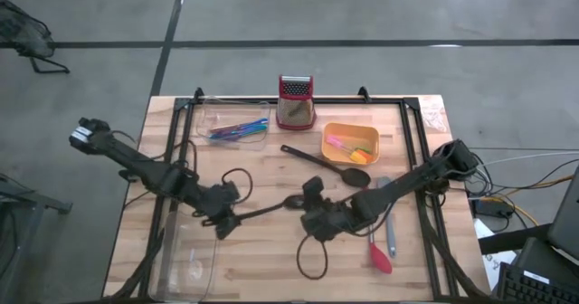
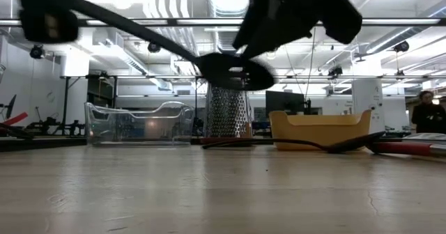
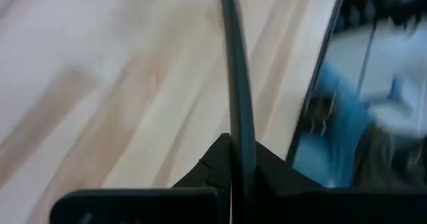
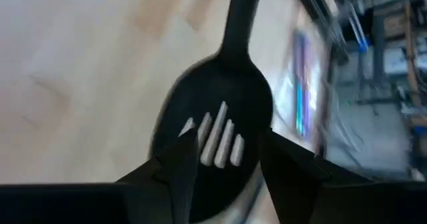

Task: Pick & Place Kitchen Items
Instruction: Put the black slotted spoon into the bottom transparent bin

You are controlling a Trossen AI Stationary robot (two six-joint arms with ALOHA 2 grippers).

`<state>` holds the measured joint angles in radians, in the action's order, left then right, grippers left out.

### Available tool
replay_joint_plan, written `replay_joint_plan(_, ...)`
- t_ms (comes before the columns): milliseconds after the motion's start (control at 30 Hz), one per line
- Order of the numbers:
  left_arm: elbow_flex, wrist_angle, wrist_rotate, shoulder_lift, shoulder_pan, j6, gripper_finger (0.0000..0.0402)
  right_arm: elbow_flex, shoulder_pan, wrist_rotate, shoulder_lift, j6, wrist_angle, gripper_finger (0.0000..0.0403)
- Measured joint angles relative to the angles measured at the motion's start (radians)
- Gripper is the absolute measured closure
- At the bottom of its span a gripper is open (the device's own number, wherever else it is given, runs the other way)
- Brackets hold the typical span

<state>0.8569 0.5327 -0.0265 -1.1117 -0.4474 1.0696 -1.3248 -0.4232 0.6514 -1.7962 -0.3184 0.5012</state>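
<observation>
Mid-table, aloft: black slotted spoon (image 1: pixel 271 208) between both grippers' jaws.

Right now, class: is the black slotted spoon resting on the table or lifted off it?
Lifted. In the low view the black slotted spoon hangs well above the table; the left claw grips its handle.

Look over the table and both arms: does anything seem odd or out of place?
One thing: the black slotted spoon hangs above the table instead of lying on it, the left gripper shut on its handle and the right gripper around its bowl. The grater, orange tub and other utensils look undisturbed.
</observation>
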Motion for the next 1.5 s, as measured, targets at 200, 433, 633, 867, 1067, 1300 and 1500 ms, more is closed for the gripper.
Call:
replay_joint_plan(200,0.062,0.182,0.109,0.079,-0.055,0.064,0.0381,-0.005,-0.017,0.001,0.012,-0.018,-0.033,0.0234)
replay_joint_plan(433,0.156,0.474,0.284,0.164,-0.132,0.336,0.0381,0.003,-0.018,0.0,0.011,0.004,-0.032,0.0225)
replay_joint_plan(633,0.296,0.651,0.354,0.19,-0.19,0.509,0.0381,0.005,-0.017,0.001,0.011,0.011,-0.033,0.0224)
replay_joint_plan(867,0.495,0.851,0.415,0.131,-0.214,0.559,0.0381,0.006,-0.014,0.0,0.011,0.007,-0.043,0.0244)
replay_joint_plan(1067,0.593,0.924,0.61,0.05,-0.226,0.579,0.0381,0.014,-0.002,-0.006,0.011,-0.014,-0.076,0.0265)
replay_joint_plan(1300,0.683,1.053,0.708,-0.027,-0.269,0.469,0.0381,0.022,0.028,-0.088,0.011,-0.033,-0.116,0.0285)
replay_joint_plan(1500,0.603,1.035,0.772,-0.072,-0.293,0.259,0.0376,0.022,0.041,-0.107,0.011,-0.047,-0.116,0.03)
